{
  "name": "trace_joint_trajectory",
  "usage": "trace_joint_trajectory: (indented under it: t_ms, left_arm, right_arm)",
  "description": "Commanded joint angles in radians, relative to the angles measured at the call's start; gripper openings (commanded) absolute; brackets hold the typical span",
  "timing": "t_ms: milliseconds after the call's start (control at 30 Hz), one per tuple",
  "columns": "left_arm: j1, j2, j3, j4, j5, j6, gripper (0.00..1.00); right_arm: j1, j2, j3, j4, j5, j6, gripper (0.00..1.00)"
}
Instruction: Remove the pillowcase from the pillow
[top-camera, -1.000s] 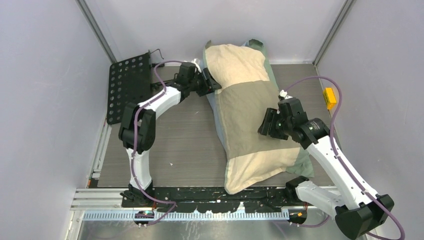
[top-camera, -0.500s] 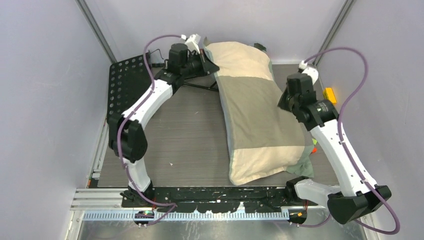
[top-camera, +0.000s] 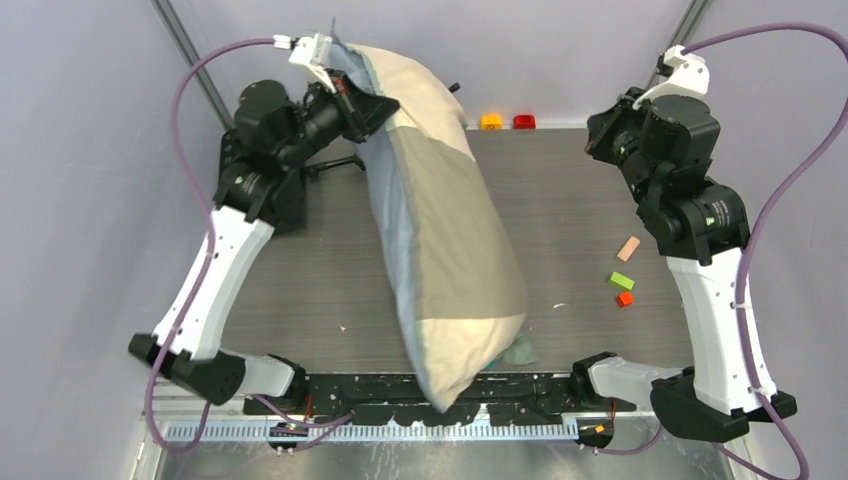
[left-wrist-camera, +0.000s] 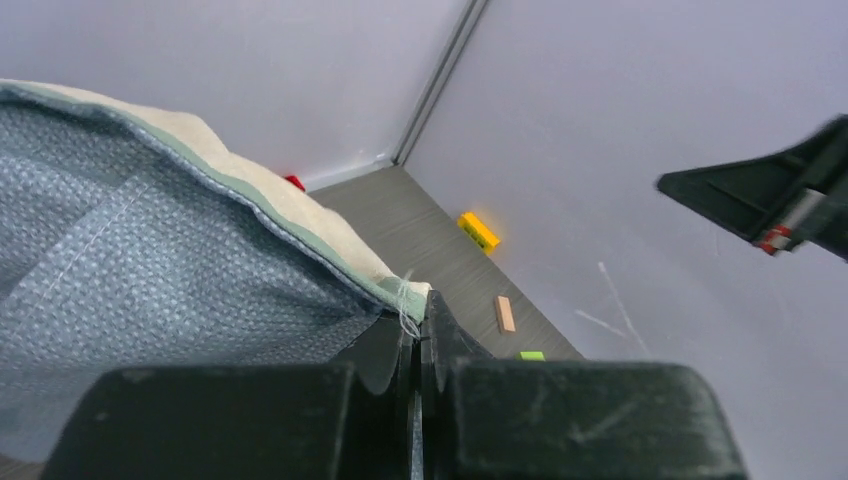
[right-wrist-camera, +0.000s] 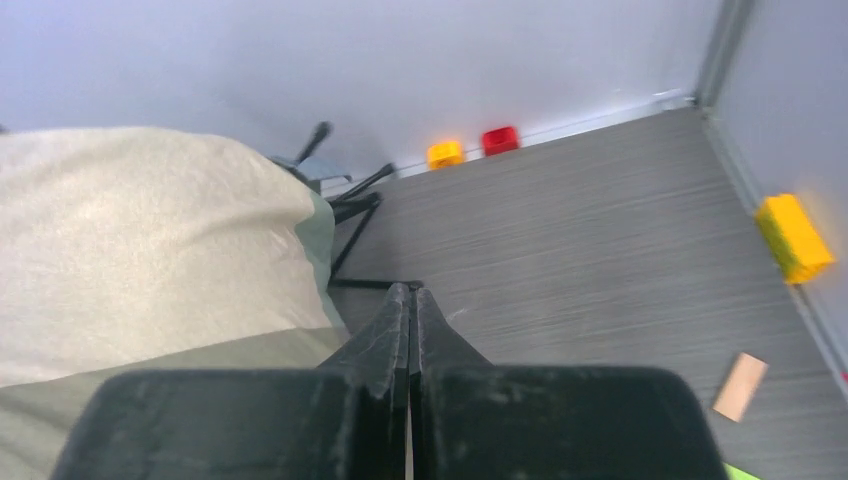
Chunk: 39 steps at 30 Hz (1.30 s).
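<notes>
Though one corner is hoisted high, the pillowcase (top-camera: 440, 240) looks fully on: plump, with no white of the pillow showing, so the removal is all left to do. It slants from far left down to the table's (top-camera: 580, 220) near edge, blue-grey side leftward. The left gripper (left-wrist-camera: 417, 318) is clenched on its seamed corner. The right gripper (right-wrist-camera: 411, 292), pressed shut on nothing, hovers well apart.

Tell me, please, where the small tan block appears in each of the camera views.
Top external: tan block, right of centre, mid-height.
Left wrist: tan block, just right of centre, lower half.
Right wrist: tan block, lower right corner.
Shared landmark: the pillowcase lies to its left in all three views.
</notes>
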Motion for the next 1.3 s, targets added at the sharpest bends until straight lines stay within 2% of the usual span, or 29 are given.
trace_joint_trajectory:
  t_ms: [0, 100, 133, 233, 300, 367, 533, 667, 767, 867, 933, 1067, 1100, 1167, 1200, 1233, 1267]
  left_arm:
    - [0.011, -0.208, 0.010, 0.152, -0.030, 0.034, 0.00]
    - [0.011, -0.268, 0.009, 0.110, -0.041, 0.050, 0.00]
    - [0.011, -0.277, 0.018, 0.078, -0.052, 0.060, 0.00]
    - [0.011, -0.281, 0.021, -0.004, -0.090, 0.104, 0.00]
    - [0.011, -0.272, 0.001, -0.043, -0.112, 0.123, 0.00]
    - [0.011, -0.253, -0.028, -0.062, -0.120, 0.138, 0.00]
    - [0.011, -0.156, -0.091, -0.053, -0.105, 0.138, 0.00]
    - [0.011, -0.033, -0.071, -0.005, -0.056, 0.084, 0.00]
    - [0.004, 0.073, -0.050, 0.110, 0.073, -0.060, 0.00]
    - [-0.055, 0.168, -0.059, 0.254, 0.168, -0.180, 0.00]
    - [-0.134, 0.220, -0.014, 0.234, 0.174, -0.156, 0.00]
    - [-0.226, 0.262, 0.090, 0.088, 0.230, -0.043, 0.02]
    - [-0.233, 0.254, 0.106, 0.031, 0.256, -0.006, 0.14]
    - [-0.235, 0.218, 0.137, -0.114, 0.254, 0.061, 0.62]
    - [-0.235, 0.190, 0.144, -0.203, 0.192, 0.100, 0.80]
    - [-0.234, 0.153, 0.148, -0.285, 0.117, 0.136, 0.95]
    - [-0.235, 0.115, 0.146, -0.362, 0.045, 0.174, 0.99]
  right_arm:
    - [-0.001, 0.031, 0.031, 0.033, -0.224, -0.005, 0.00]
    - [0.000, 0.064, 0.030, 0.033, -0.348, 0.024, 0.02]
    - [0.000, 0.078, 0.030, 0.027, -0.413, 0.031, 0.13]
    - [0.001, 0.108, -0.003, 0.023, -0.567, 0.047, 0.56]
    - [0.004, 0.096, -0.074, 0.054, -0.646, 0.076, 0.72]
    - [0.017, 0.065, -0.180, 0.104, -0.700, 0.108, 0.82]
    - [0.078, -0.008, -0.485, 0.215, -0.790, 0.169, 0.87]
    - [0.133, -0.035, -0.625, 0.222, -0.730, 0.182, 0.87]
    - [0.134, -0.066, -0.670, 0.190, -0.589, 0.182, 0.87]
    - [0.134, -0.095, -0.679, 0.168, -0.464, 0.180, 0.88]
    - [0.135, -0.108, -0.675, 0.168, -0.439, 0.173, 0.88]
    - [0.134, -0.141, -0.664, 0.165, -0.375, 0.163, 0.89]
    - [0.134, -0.154, -0.663, 0.165, -0.325, 0.161, 0.89]
    - [0.133, -0.185, -0.666, 0.164, -0.241, 0.161, 0.91]
    - [0.132, -0.201, -0.669, 0.164, -0.207, 0.158, 0.91]
    - [0.132, -0.215, -0.670, 0.165, -0.173, 0.153, 0.93]
    - [0.131, -0.223, -0.669, 0.166, -0.148, 0.147, 0.93]
